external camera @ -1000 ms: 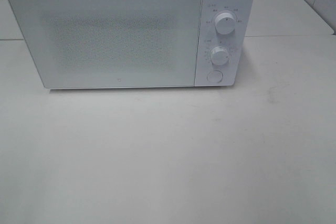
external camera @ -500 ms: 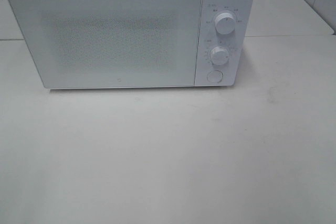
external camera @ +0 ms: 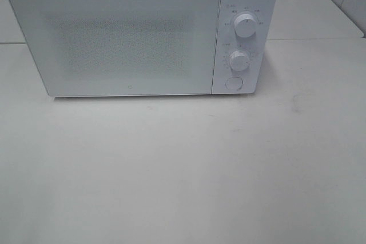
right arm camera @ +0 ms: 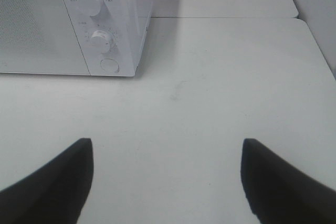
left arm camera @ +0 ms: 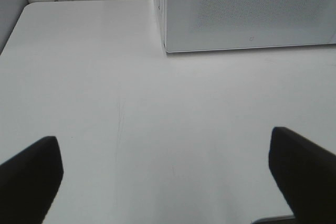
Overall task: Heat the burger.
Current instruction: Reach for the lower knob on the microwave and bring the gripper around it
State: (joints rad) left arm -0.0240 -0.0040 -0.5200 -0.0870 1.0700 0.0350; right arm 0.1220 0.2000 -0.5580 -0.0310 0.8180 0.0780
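Behind the shut speckled microwave door [external camera: 114, 38], the inside is unreadable. Partly cropped, the left gripper [left arm camera: 163, 145] and right gripper [right arm camera: 166, 148] gape wide, empty.

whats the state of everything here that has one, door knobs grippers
microwave door, shut
upper knob, marker pointing up
lower knob, setting too small to read
left gripper, open, empty
right gripper, open, empty
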